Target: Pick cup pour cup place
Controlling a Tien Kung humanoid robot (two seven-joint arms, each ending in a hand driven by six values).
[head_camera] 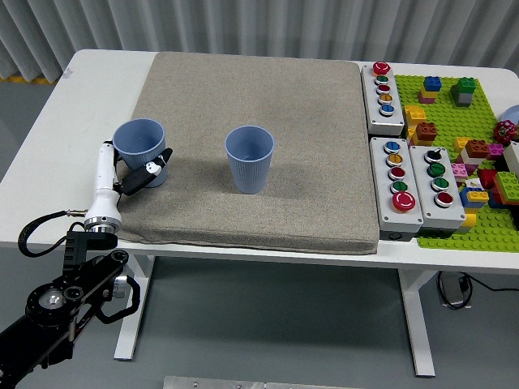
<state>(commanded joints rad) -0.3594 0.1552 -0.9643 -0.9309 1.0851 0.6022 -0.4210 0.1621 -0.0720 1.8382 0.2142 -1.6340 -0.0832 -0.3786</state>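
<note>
My left arm (61,304) comes up from the lower left corner, below the desk's near edge, and my left hand (130,172) sits at the left edge of the grey mat (259,97), fingers (154,168) wrapped round the lower part of a blue cup (139,142), so I am holding it. That cup is upright with its open mouth facing up, right at the mat's left side and closer to the near edge than the far one. A black cable (40,227) loops off my wrist past the desk's (89,89) near left edge. Further right, near the middle of the mat, a second blue cup (250,159) stands upright on its own, well apart from the one in my hand. The mat covers most of the white desk. Beside the mat's right edge stand three grey button boxes (409,158) with coloured buttons, one toward the far side and two side by side nearer me. At the desk's right edge lies a green building-brick plate (478,121) with loose coloured bricks (486,174) scattered over it.
</note>
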